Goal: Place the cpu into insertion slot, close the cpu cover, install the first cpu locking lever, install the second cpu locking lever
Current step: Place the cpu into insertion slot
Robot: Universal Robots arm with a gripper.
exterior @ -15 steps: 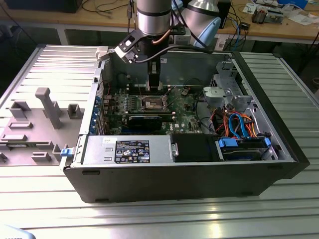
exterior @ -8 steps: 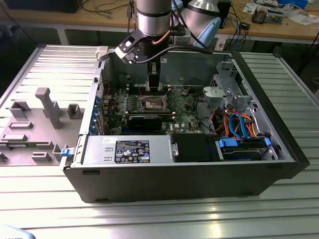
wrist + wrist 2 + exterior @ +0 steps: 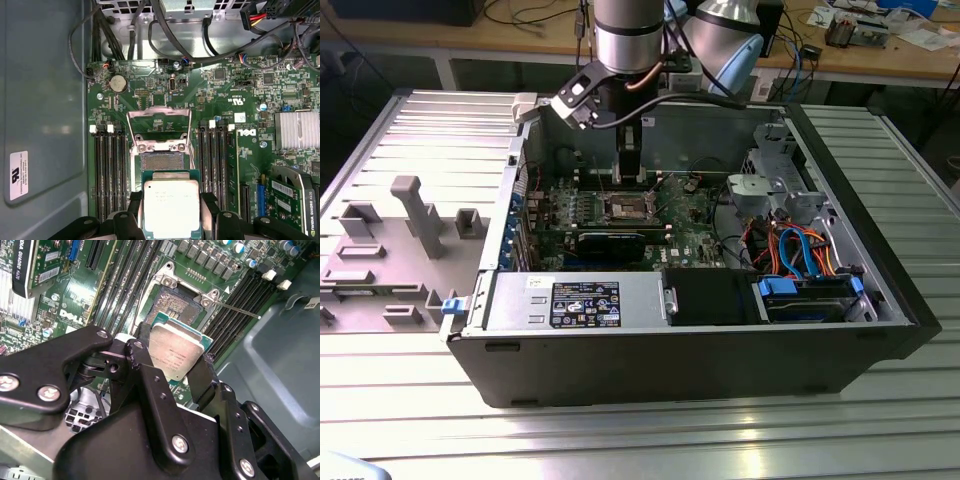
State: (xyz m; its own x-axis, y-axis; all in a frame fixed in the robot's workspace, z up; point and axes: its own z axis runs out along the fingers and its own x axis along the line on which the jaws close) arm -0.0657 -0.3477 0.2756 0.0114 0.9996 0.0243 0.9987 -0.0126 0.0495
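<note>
Black two-finger claw (image 3: 172, 355) clenched on small square silver-topped cpu (image 3: 171, 207), poised above bare grey insertion slot (image 3: 161, 161); thin silvery cpu cover (image 3: 159, 112) stands open. Keep chip level, square to slot, descend straight.

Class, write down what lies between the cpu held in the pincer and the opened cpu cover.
In the first wrist view, the open insertion slot, its contact field bare, lies between the cpu and the cpu cover.
</note>
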